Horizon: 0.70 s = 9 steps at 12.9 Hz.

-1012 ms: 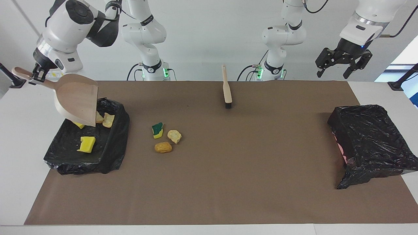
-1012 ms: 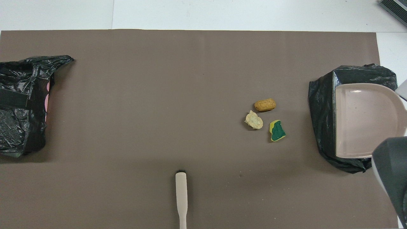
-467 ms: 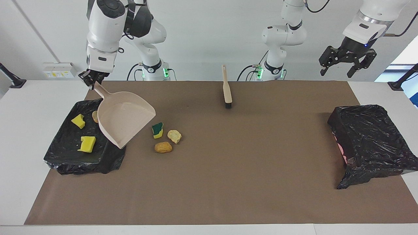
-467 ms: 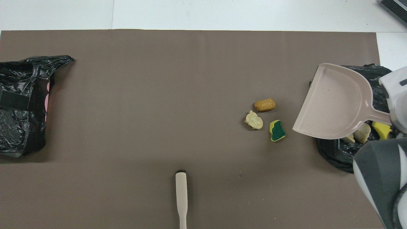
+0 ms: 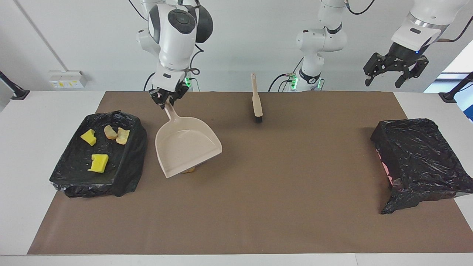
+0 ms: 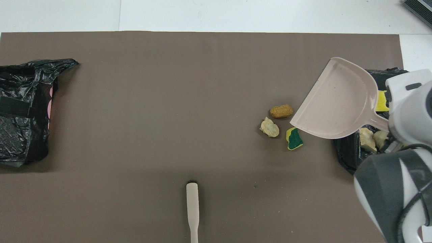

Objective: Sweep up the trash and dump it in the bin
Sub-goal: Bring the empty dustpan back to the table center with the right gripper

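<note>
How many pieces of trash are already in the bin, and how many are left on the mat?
4 in the bin: two yellow sponge bits and two tan lumps. 3 on the mat: orange-brown lump, tan lump, green-faced sponge, beside the held dustpan.

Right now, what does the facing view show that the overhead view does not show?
Only the facing view shows the left gripper, open and raised over the table's edge, and the right gripper shut on the dustpan handle. Only the overhead view shows the green-faced sponge and pale lump on the mat. Both show the brush and both bag-lined bins.
</note>
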Each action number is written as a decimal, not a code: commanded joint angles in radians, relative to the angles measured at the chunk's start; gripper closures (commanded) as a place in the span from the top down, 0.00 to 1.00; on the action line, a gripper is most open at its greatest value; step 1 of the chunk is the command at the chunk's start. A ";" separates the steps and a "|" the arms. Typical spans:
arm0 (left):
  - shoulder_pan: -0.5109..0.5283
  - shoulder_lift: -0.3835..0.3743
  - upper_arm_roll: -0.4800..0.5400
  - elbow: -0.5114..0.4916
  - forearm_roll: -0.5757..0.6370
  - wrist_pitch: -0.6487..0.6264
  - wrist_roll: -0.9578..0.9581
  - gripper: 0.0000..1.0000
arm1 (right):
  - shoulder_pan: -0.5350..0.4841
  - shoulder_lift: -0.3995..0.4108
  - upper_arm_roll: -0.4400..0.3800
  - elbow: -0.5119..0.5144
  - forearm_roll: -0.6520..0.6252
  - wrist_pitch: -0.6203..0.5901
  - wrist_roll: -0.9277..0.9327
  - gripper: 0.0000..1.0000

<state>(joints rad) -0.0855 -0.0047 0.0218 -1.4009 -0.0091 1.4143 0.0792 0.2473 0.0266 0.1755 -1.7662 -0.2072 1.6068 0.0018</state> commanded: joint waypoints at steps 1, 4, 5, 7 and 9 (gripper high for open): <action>-0.008 -0.024 0.004 -0.027 0.014 -0.056 0.010 1.00 | 0.058 0.174 -0.002 0.178 0.126 -0.015 0.232 0.00; -0.010 -0.032 0.004 -0.030 0.009 -0.087 0.019 1.00 | 0.150 0.295 -0.002 0.247 0.169 0.086 0.462 0.00; -0.010 -0.032 0.004 -0.033 0.009 -0.087 0.022 1.00 | 0.179 0.336 -0.002 0.261 0.208 0.135 0.560 0.00; -0.008 -0.032 0.004 -0.035 0.008 -0.084 0.025 1.00 | 0.242 0.419 -0.002 0.307 0.285 0.250 0.737 0.00; -0.007 -0.032 0.006 -0.033 0.008 -0.083 0.022 1.00 | 0.289 0.514 -0.004 0.367 0.284 0.320 0.820 0.00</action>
<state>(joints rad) -0.0857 -0.0121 0.0202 -1.4064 -0.0091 1.3341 0.0903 0.5098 0.4447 0.1756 -1.4988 0.0531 1.8983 0.7545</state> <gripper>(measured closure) 0.000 0.678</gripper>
